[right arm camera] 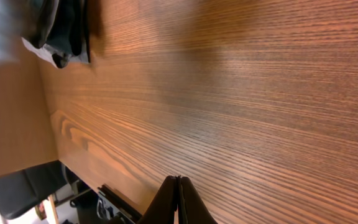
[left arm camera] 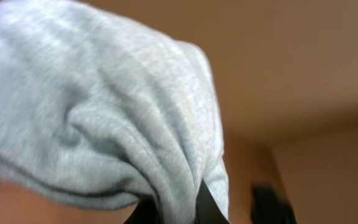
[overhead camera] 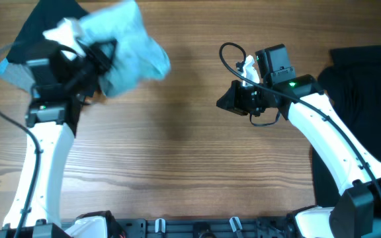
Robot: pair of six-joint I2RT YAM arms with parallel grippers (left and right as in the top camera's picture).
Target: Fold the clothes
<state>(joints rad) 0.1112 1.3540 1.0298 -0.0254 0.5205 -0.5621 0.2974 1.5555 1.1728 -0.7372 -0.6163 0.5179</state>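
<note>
Matt, finely knitted cloth T-shirt (left arm camera: 104,106); smooth, grained wooden table (right arm camera: 260,93).

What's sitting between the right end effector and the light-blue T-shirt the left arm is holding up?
Nothing: the overhead view shows only bare wooden table between the right end effector and the light-blue T-shirt.

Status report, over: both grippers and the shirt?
Left gripper shut on light-blue T-shirt, bunched at far left. Right gripper shut, empty, over the table. Black garment lies at right edge.
</note>
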